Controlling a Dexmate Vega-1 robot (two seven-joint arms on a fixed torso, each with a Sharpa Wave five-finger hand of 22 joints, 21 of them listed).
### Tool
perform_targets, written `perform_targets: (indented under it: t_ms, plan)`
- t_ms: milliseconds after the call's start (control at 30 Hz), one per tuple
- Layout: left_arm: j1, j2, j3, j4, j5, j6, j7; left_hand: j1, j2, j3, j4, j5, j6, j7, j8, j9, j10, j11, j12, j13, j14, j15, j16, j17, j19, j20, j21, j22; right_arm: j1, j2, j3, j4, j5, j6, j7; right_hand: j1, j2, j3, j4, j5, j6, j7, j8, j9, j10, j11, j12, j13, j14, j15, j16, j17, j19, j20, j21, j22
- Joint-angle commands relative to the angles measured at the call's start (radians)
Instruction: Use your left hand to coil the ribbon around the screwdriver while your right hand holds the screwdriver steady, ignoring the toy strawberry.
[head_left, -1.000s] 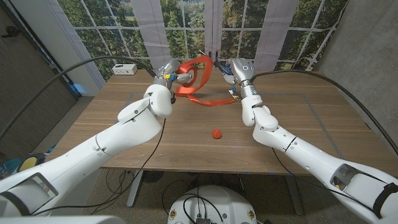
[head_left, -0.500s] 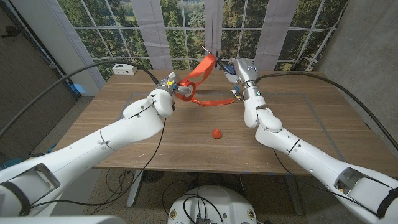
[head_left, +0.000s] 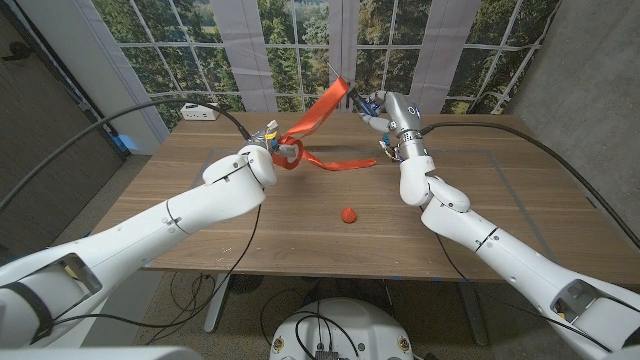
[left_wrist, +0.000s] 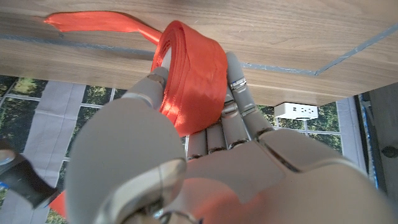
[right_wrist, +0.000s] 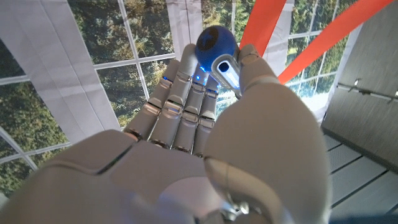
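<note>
My left hand (head_left: 280, 150) grips the red ribbon (head_left: 318, 113); in the left wrist view its fingers (left_wrist: 239, 102) curl around a thick loop of ribbon (left_wrist: 189, 78) just above the wooden table (head_left: 500, 200). From that hand the ribbon runs taut, up and across to my right hand (head_left: 385, 110), which is raised over the far side of the table. The right hand is clamped on the screwdriver (right_wrist: 217, 46): the right wrist view shows its blue handle end poking out between thumb and fingers, with two red strands passing beyond it. A loose tail of ribbon lies on the table between the hands. I cannot see how many turns sit on the shaft, so I judge the coiling under way, with much ribbon left. The toy strawberry (head_left: 347, 214) sits apart, nearer me, untouched.
</note>
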Motion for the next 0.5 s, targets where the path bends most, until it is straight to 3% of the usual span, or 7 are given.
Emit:
perform_targets:
  t_ms: [33, 133, 500]
  plan:
    - [0.033, 0.014, -0.051, 0.016, -0.044, 0.007, 0.072, 0.097, 0.092, 0.027, 0.019, 0.006, 0.204, -0.108, -0.006, 0.004, 0.239, -0.237, 0.088, 0.155, 0.186, -0.223, -0.001, 0.002, -0.006, 0.000, 0.009, -0.001, -0.052, -0.019, 0.077, -0.027, 0.158, 0.167, 0.050, 0.131, 0.132, 0.007, 0.003, 0.008, 0.107, -0.100, 0.009, 0.012, 0.073, -0.064, 0.006, 0.057, 0.059, -0.123, -0.002, 0.005, -0.003, -0.002, 0.008, 0.002]
    - [0.042, 0.032, -0.059, 0.015, -0.043, -0.029, 0.086, 0.096, 0.092, 0.027, 0.020, 0.006, 0.205, -0.109, -0.007, 0.005, 0.239, -0.235, 0.088, 0.155, 0.186, -0.223, -0.001, 0.002, -0.007, 0.000, 0.013, -0.002, -0.054, -0.026, 0.084, -0.021, 0.189, 0.222, 0.078, 0.133, 0.132, 0.007, 0.002, 0.008, 0.108, -0.102, 0.009, 0.012, 0.073, -0.062, 0.006, 0.059, 0.058, -0.122, -0.002, 0.008, -0.004, -0.001, 0.010, 0.002]
    - [0.058, 0.071, -0.116, 0.037, -0.030, -0.128, 0.118, 0.094, 0.091, 0.026, 0.022, 0.005, 0.207, -0.110, -0.011, 0.009, 0.240, -0.239, 0.086, 0.153, 0.186, -0.223, -0.003, 0.003, -0.011, -0.006, 0.021, -0.005, -0.098, -0.049, 0.107, -0.070, 0.163, 0.284, 0.096, 0.136, 0.131, 0.006, 0.000, 0.009, 0.113, -0.097, 0.011, 0.012, 0.074, -0.061, 0.004, 0.060, 0.060, -0.120, -0.003, 0.011, -0.008, 0.001, 0.014, 0.002]
